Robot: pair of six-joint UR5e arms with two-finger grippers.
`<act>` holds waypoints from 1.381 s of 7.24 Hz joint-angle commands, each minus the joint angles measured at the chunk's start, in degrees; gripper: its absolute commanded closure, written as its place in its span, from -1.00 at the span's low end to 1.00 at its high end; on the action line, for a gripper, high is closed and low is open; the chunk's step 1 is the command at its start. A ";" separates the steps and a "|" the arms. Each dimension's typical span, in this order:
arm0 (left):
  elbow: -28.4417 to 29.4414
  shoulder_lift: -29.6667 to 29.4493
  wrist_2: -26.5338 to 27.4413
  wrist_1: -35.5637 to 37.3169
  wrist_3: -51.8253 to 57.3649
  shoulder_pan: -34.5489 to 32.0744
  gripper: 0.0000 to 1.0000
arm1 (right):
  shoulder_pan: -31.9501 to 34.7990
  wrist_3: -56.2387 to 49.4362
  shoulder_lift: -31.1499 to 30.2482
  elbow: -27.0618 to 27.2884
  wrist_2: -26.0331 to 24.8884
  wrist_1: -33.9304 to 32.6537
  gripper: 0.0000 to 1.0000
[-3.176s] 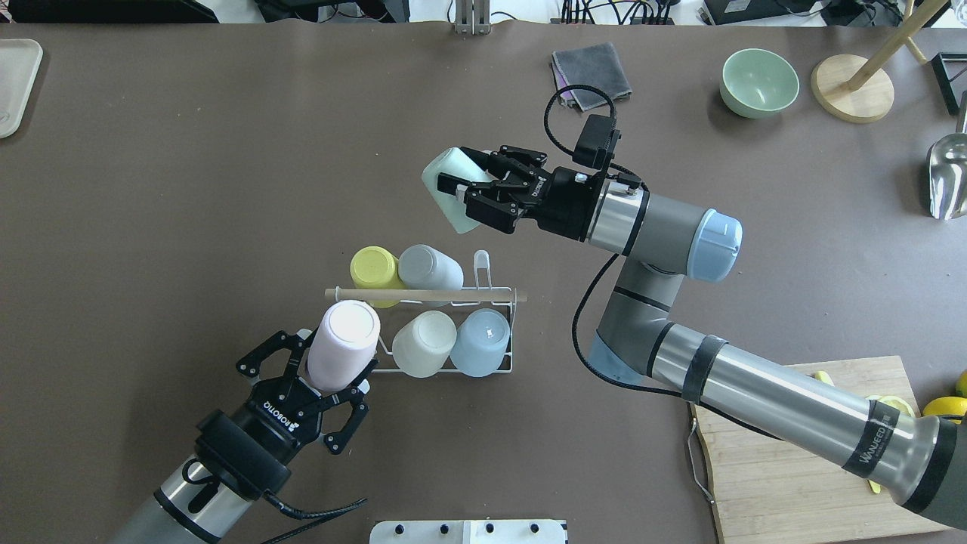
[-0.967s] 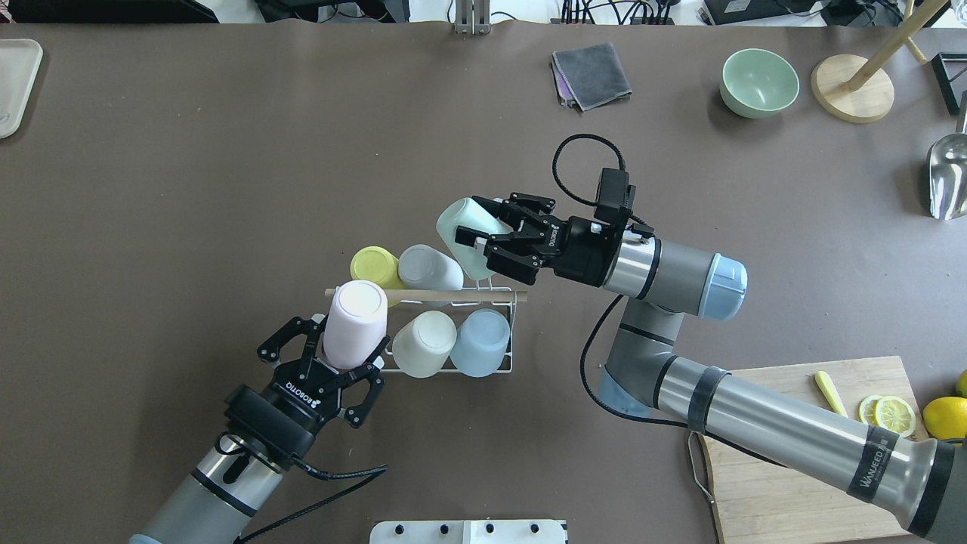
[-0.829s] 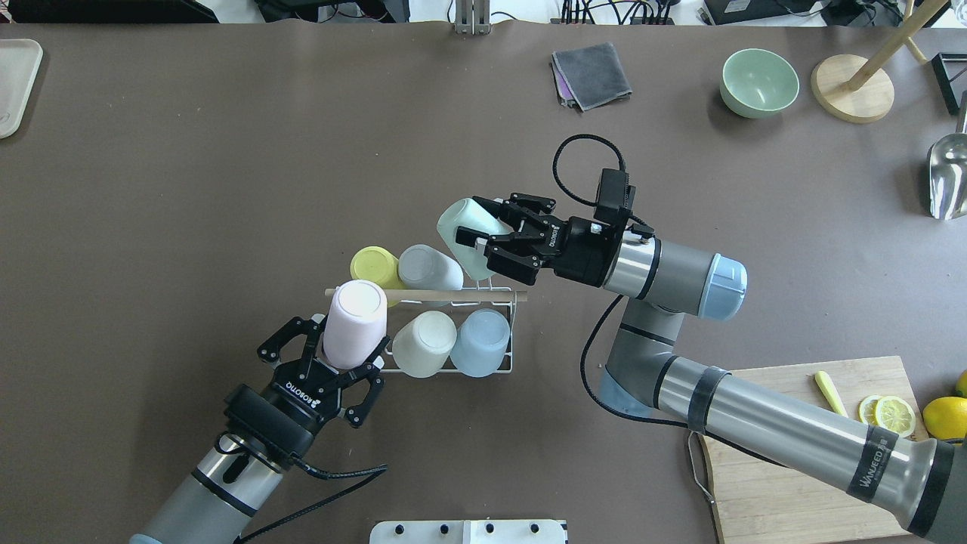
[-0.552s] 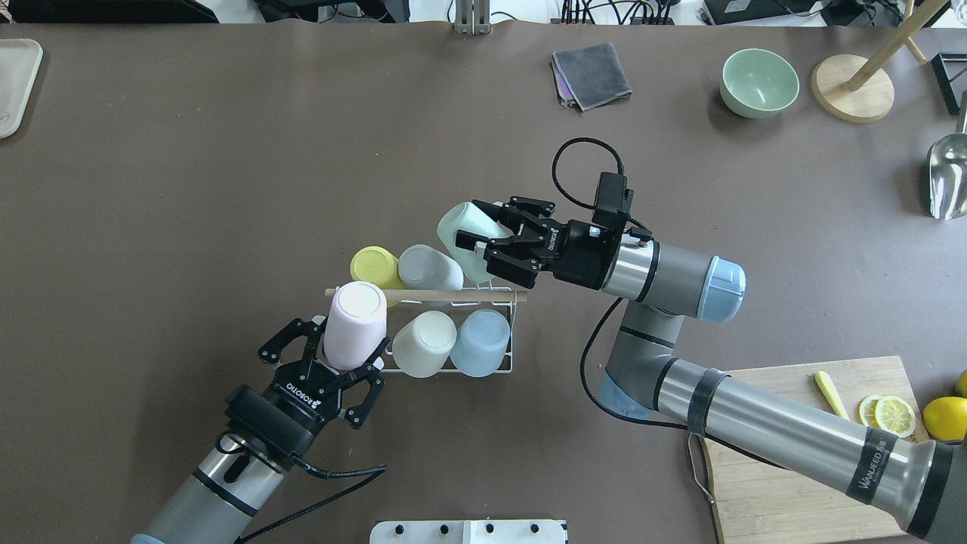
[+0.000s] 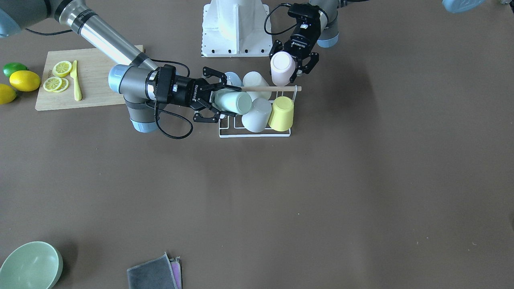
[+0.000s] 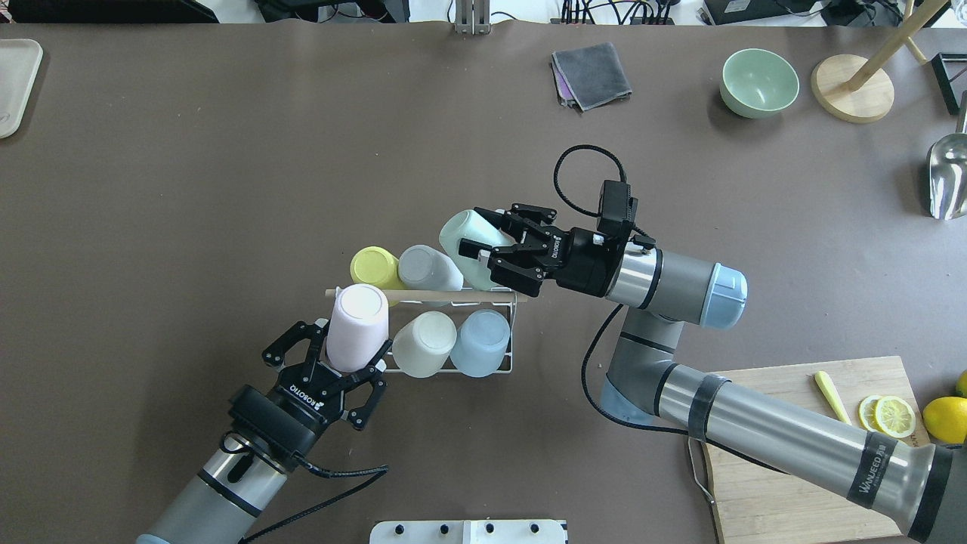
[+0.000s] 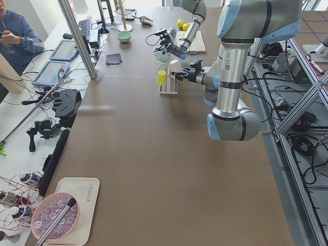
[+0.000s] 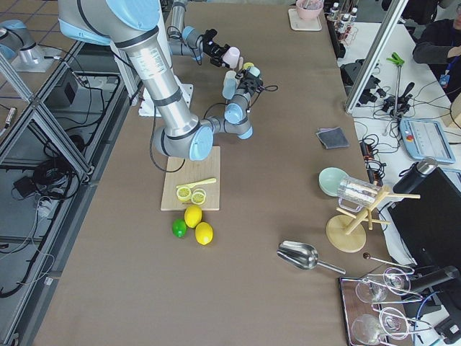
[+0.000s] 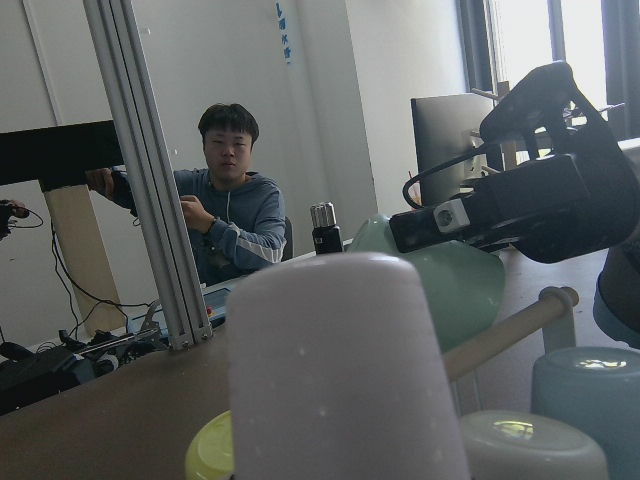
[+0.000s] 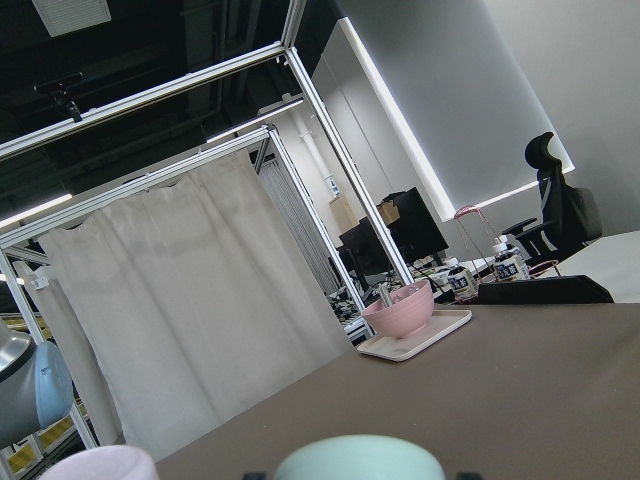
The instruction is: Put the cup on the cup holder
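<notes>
The cup holder [image 6: 502, 370] is a white wire rack with a wooden rod [image 6: 423, 295] across its top. Yellow [image 6: 374, 266], grey [image 6: 427, 267], cream [image 6: 423, 344] and blue [image 6: 480, 341] cups hang upside down on it. My left gripper [image 6: 353, 338] is shut on an upturned pink cup [image 6: 356, 321] at the rack's near left corner, against the rod's end. My right gripper [image 6: 474, 233] is shut on a tilted mint cup [image 6: 467, 230] over the rack's far right end. In the front view the mint cup [image 5: 235, 102] sits beside the grey one [image 5: 256, 115].
A chopping board [image 6: 793, 468] with lemon slices lies at the near right. A green bowl [image 6: 758, 81], a grey cloth [image 6: 591, 74], a wooden stand base [image 6: 852, 87] and a metal scoop [image 6: 948, 174] are along the far right. A white tray [image 6: 13, 83] is at the far left.
My right gripper has carried the mint cup down toward the rack's far right end. My left gripper has brought the pink cup in against the rack's near left corner.
</notes>
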 commanded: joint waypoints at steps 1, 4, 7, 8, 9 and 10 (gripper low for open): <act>0.76 -0.28 0.00 0.04 -0.23 0.09 -0.25 | -0.13 0.09 -0.18 -0.24 -0.10 0.87 1.00; 0.59 -0.28 0.00 -0.05 -1.19 0.27 -0.74 | -0.21 0.00 -0.09 0.29 -2.11 0.87 -1.00; 0.42 -0.28 0.09 -0.05 -1.11 0.27 -0.93 | 2.06 0.00 0.08 0.29 -2.90 0.78 -1.00; 0.16 -0.28 0.09 -0.14 -1.11 0.27 -0.93 | 3.81 0.09 0.17 0.55 -3.95 -0.09 -1.00; -1.76 0.51 0.09 -0.22 -1.02 0.27 -0.93 | 5.48 0.00 0.52 0.73 -4.14 -2.71 -1.00; -5.35 3.30 0.09 -0.22 -0.93 0.35 -0.93 | 7.07 -0.35 0.79 0.73 -4.23 -6.47 -1.00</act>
